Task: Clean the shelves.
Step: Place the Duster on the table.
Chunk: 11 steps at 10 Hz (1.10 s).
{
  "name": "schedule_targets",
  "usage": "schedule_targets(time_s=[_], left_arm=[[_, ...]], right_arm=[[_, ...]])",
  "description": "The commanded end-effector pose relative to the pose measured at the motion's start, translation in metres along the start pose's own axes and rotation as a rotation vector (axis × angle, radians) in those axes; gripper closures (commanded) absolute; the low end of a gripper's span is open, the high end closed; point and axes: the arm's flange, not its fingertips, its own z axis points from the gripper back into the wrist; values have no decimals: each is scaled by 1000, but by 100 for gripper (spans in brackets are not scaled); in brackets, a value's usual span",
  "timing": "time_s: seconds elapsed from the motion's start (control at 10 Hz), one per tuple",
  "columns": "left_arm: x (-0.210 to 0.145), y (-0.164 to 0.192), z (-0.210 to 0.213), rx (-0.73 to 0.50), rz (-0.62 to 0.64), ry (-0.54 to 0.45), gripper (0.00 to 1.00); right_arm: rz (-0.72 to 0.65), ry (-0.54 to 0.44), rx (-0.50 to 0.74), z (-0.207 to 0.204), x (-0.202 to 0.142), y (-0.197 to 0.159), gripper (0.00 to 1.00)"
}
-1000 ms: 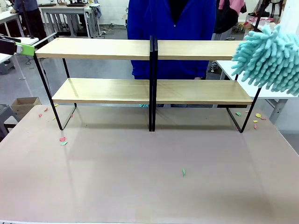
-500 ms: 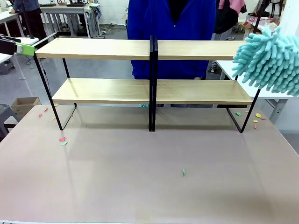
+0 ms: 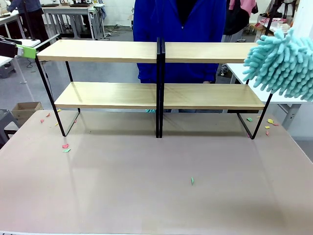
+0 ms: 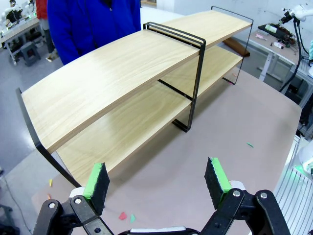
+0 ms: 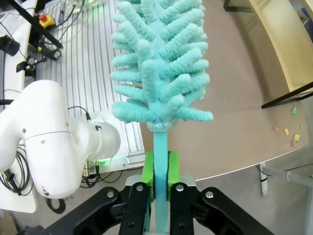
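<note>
On the table, far half: the shelves [image 3: 159,93] stand upright, two light-wood boards in a black frame with a black centre post; both boards bare.
Right gripper [image 5: 160,171]: pressed together on the turquoise handle of a duster [image 5: 159,63], green pads on either side of it.
Duster head: fluffy turquoise, in the front view [image 3: 283,63] at the right end of the top board, level with that board; contact with the wood cannot be told.
Left gripper [image 4: 156,178]: spread wide, nothing between the pads; held off the left end of the shelves, above the tabletop.
Tabletop [image 3: 146,191]: beige; small coloured paper scraps [image 3: 65,146] lie near the rack's left and right feet, one green scrap [image 3: 192,180] lies nearer the middle.
Person [image 3: 178,29]: blue top, standing behind the shelves at the centre post.
</note>
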Motion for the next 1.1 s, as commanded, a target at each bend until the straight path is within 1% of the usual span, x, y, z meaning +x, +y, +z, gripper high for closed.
schedule_targets(time_s=[0.0, 0.1, 0.2, 0.3, 0.4, 0.6, 0.7, 0.8, 0.9, 1.0], left_arm=[[-6, -6, -1, 16, 5, 5, 0], [0, 0, 0, 0, 0, 0, 0], [11, 2, -18, -349, 109, 154, 0], [-9, -3, -36, -484, 258, 291, 0], [-43, -9, -53, -466, 384, 373, 0], [-109, -21, -85, -564, 612, 483, 0], [-142, -33, -111, -706, 740, 524, 0], [-169, -40, -139, -725, 870, 527, 0], [-196, -47, -163, -818, 1000, 522, 0], [-218, -53, -181, -955, 1109, 468, 0]], right_arm=[[25, -13, 3, 2, 1, 1, 87], [0, 0, 0, 0, 0, 0, 87], [1, 37, 178, -21, -1, -24, 87], [0, 24, 296, -43, -7, -45, 87], [-35, 71, 375, -65, -12, -62, 87], [-125, 153, 528, -116, -12, -100, 87], [-181, 212, 593, -153, -11, -124, 87], [-223, 247, 625, -184, -11, -144, 87], [-278, 294, 642, -212, -13, -161, 87], [-314, 325, 639, -236, -16, -174, 87]])
